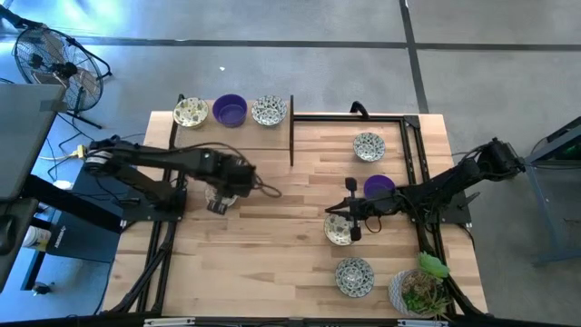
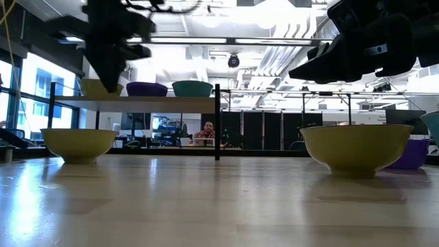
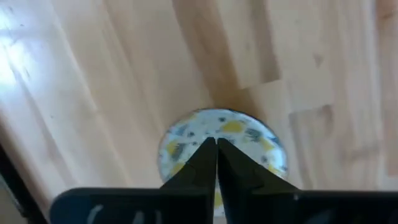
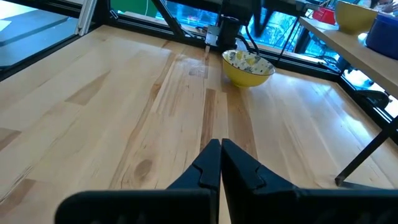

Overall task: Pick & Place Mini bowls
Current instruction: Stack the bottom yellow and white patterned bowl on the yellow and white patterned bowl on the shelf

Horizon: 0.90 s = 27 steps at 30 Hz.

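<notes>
A floral mini bowl point(image 3: 249, 134) with a yellow outside sits on its base on the table's left half, also seen as the bowl point(image 2: 79, 144) in the low view. My left gripper point(image 3: 216, 142) hangs shut straight above it, pointing down, clear of it point(image 2: 108, 81). My right gripper point(image 4: 220, 144) is shut and nearly level over the right half point(image 1: 334, 216), above another floral mini bowl point(image 1: 339, 230) and clear of it in the low view point(image 2: 357, 147). Nothing is held.
A raised shelf point(image 1: 231, 129) at the far left carries three bowls: floral point(image 1: 191, 112), purple point(image 1: 230, 111), floral point(image 1: 270, 111). On the right lie a floral bowl point(image 1: 369, 145), a purple one point(image 1: 379, 186), a floral one point(image 1: 354, 275) and a potted plant point(image 1: 419, 291). A black post point(image 1: 291, 132) stands mid-table.
</notes>
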Available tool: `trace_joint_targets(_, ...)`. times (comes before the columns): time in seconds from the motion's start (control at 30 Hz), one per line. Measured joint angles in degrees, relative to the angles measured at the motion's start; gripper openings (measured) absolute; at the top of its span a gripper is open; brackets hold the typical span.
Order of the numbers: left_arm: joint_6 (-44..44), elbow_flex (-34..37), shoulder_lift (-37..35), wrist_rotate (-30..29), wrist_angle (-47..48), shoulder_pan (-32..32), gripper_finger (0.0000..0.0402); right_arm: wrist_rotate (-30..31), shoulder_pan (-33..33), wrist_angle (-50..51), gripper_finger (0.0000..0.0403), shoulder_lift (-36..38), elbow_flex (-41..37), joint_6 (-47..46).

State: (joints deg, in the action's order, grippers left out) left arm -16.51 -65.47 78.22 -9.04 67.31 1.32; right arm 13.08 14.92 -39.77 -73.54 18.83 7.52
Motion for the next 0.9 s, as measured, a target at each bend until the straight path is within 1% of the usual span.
trace_joint_targets(0.13, 4.2, 3.8, -3.6, -0.5, -0.3, 2.0, 0.0013, 0.0, 0.1, 0.1, 0.0001, 0.0, 0.0, 0.0)
trace_joint_targets(0.27, 8.5, 10.1, -10.7, -0.5, -1.6, 2.1, 0.0002, -0.6, 0.1, 0.1, 0.0002, 0.0, 0.0, -0.2)
trace_joint_targets(0.43, 10.3, 17.7, -18.1, 2.2, -5.7, 2.1, 0.0005, -0.8, 0.1, -0.4, 0.0001, 0.0, 0.0, -0.2)
trace_joint_targets(0.57, 10.8, 19.5, -18.1, 5.2, -8.5, 2.6, 0.0006, -0.8, 0.1, -0.6, 0.0001, 0.0, 0.0, 0.0)
trace_joint_targets(0.6, 10.8, 19.7, -17.9, 5.3, -7.1, 3.2, 0.0008, -0.8, 0.1, -0.8, 0.0001, 0.0, 0.0, 0.0)
trace_joint_targets(0.67, 10.8, 19.5, -16.4, 5.2, -8.6, 4.7, 0.0018, -0.6, 0.1, -0.7, 0.0001, 0.0, 0.0, 0.0)
trace_joint_targets(0.77, 10.9, 19.6, -13.7, 3.2, -8.3, 7.1, 0.005, -0.4, 0.1, -0.7, 0.0002, 0.0, 0.0, 0.0)
trace_joint_targets(0.9, 12.8, 19.5, -10.7, 1.8, -9.0, 9.9, 0.0106, -0.1, 0.1, -0.5, 0.0001, 0.0, 0.0, 0.0)
